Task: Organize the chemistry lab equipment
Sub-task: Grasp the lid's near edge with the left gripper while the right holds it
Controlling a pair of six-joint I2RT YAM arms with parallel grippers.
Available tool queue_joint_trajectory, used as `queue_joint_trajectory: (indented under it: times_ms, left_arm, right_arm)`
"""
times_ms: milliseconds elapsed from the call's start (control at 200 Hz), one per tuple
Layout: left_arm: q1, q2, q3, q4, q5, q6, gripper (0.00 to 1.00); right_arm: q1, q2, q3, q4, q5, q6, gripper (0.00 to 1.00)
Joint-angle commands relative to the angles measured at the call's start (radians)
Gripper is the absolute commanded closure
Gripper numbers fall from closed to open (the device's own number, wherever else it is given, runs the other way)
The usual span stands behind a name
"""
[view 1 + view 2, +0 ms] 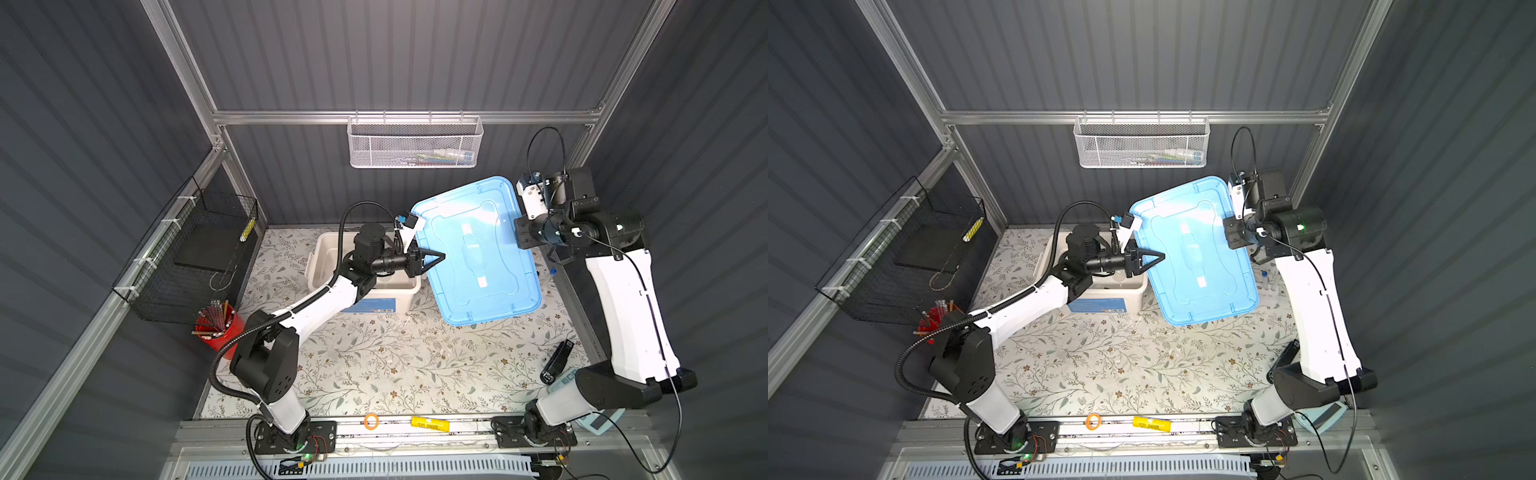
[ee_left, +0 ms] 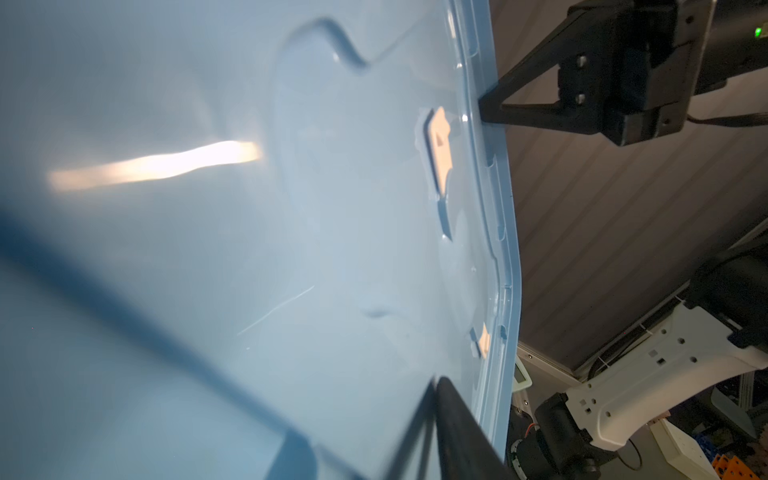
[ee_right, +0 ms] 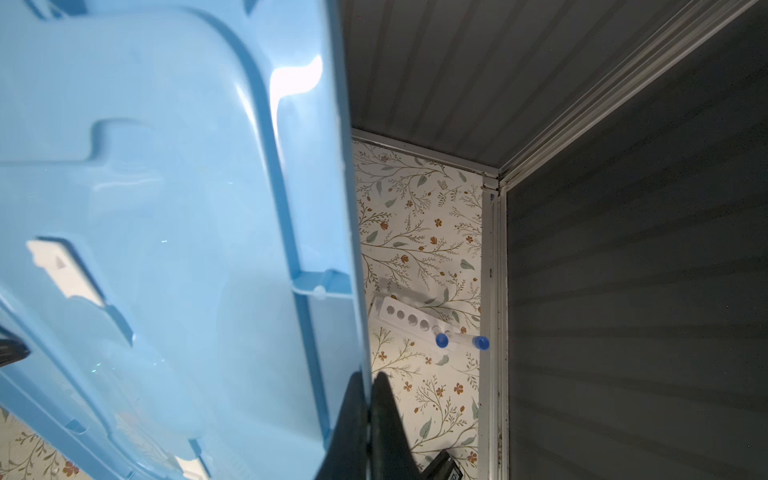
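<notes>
The bin label (image 1: 368, 305) is being rendered unreadable. The blue lid (image 1: 478, 291) is being pinched by the right gripper (image 3: 369, 395); the left gripper (image 1: 442, 255), at the lid's opposite rim, cannot be told.

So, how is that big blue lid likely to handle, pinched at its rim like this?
The blue lid is broad, thin moulded plastic, so probably light but apt to flex and sag. The right gripper pinches only its rim, so it may pivot. Its glossy surface could slip; the left gripper straddles the opposite edge.
</notes>
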Motion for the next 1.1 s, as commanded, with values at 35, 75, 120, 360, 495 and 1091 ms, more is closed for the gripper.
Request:
queue_joint_trajectory:
  times_ms: [35, 75, 120, 360, 495, 1091]
  left_arm:
    - [-0.007, -0.054, 0.007, -0.026, -0.015, 0.055, 0.68]
    - [-0.007, -0.061, 0.007, -0.034, -0.018, 0.061, 0.73]
    - [-0.007, -0.072, 0.006, -0.038, -0.029, 0.067, 0.77]
    - [-0.006, -0.13, 0.003, -0.09, -0.084, 0.117, 0.93]
    - [-0.005, -0.161, 0.024, -0.19, -0.161, 0.203, 0.93]
    - [-0.005, -0.298, 0.303, -0.656, -0.662, 0.722, 0.93]
  right_arm:
    - [0.009, -0.009, -0.035, 0.055, -0.026, 0.031, 0.97]
    - [0.009, -0.011, -0.044, 0.06, -0.026, 0.034, 0.95]
    - [0.009, -0.012, -0.055, 0.07, -0.027, 0.036, 0.9]
    - [0.009, -0.021, -0.088, 0.105, -0.036, 0.05, 0.69]
    - [0.008, -0.036, -0.091, 0.109, -0.018, 0.058, 0.58]
    - [-0.021, -0.183, -0.151, 0.244, -0.286, 0.221, 0.34]
